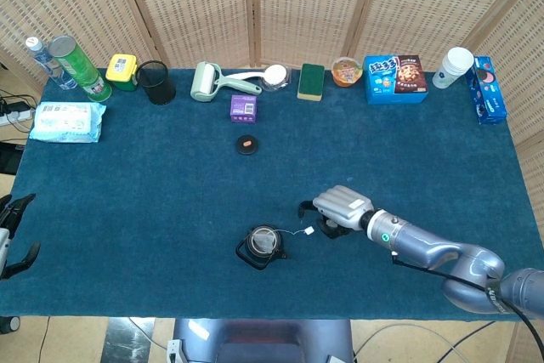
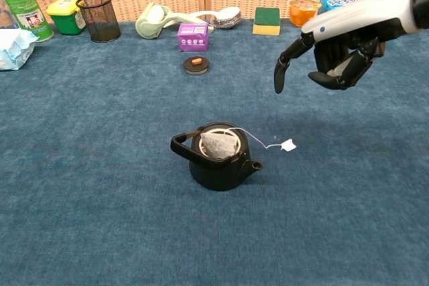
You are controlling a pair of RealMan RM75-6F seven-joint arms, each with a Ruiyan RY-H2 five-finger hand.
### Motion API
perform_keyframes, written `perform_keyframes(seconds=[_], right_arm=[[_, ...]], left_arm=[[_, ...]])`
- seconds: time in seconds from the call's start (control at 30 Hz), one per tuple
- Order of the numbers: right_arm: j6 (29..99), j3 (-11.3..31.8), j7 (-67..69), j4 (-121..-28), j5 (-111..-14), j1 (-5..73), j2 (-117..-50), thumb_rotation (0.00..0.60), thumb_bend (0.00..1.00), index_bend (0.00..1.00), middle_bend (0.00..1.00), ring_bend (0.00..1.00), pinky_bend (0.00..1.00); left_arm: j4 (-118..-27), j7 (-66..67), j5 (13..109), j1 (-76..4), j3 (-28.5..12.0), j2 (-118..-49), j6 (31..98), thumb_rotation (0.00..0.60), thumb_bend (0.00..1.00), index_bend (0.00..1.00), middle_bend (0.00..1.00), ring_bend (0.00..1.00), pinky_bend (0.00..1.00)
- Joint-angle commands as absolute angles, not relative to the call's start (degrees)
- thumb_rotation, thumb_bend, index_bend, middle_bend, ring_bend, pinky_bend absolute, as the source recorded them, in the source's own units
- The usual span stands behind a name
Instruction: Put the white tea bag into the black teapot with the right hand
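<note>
The black teapot (image 2: 218, 162) (image 1: 262, 246) stands near the table's front edge with its lid off. The white tea bag (image 2: 216, 145) lies in its open mouth. The bag's string runs over the rim to a small white tag (image 2: 288, 145) (image 1: 309, 230) on the cloth to the right. My right hand (image 2: 335, 55) (image 1: 340, 207) hovers above and to the right of the teapot, fingers apart, holding nothing. My left hand (image 1: 15, 240) shows at the far left edge of the head view, off the table, and looks empty.
The teapot's lid (image 2: 196, 64) lies on the blue cloth behind the pot. Along the back stand a mesh cup (image 2: 98, 17), a lint roller (image 2: 155, 18), a purple box (image 2: 193, 37), a sponge (image 2: 267, 21), snack boxes (image 1: 395, 78) and a paper cup (image 1: 452, 66). Wipes (image 1: 66, 121) lie at the left.
</note>
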State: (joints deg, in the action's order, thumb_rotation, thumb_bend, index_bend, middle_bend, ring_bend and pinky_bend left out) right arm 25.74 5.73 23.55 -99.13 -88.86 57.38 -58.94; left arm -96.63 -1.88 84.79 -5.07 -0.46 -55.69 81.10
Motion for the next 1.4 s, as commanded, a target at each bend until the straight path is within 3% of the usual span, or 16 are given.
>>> perform_keyframes(seconds=[0.03,0.77,1.4], right_arm=[[24.66,5.28,21.68,-100.08,-88.66,58.27,-59.21,0.600,0.78,0.26,1.00,1.00,1.00],[17.86,5.36,4.34,-102.54,-77.82,65.90,-64.05,0.600,0.79,0.19,1.00,1.00,1.00],[21.24,1.26,-6.86,-100.35,-63.85,71.27,-69.55,0.600,0.79,0.19,1.00,1.00,1.00]], left_arm=[[-96.95,-1.82,84.79,-5.15,-0.57,-55.48,81.13,0.600,0.45,0.03,0.14,0.00,0.12],[-98.08,-0.64,83.44,-5.57,-0.87,-54.83,80.17,0.600,0.45,0.03,0.14,0.00,0.12],[-97.02,-1.24,82.62,-5.39,-0.73,-55.22,79.62,0.600,0.45,0.03,0.14,0.00,0.12]])
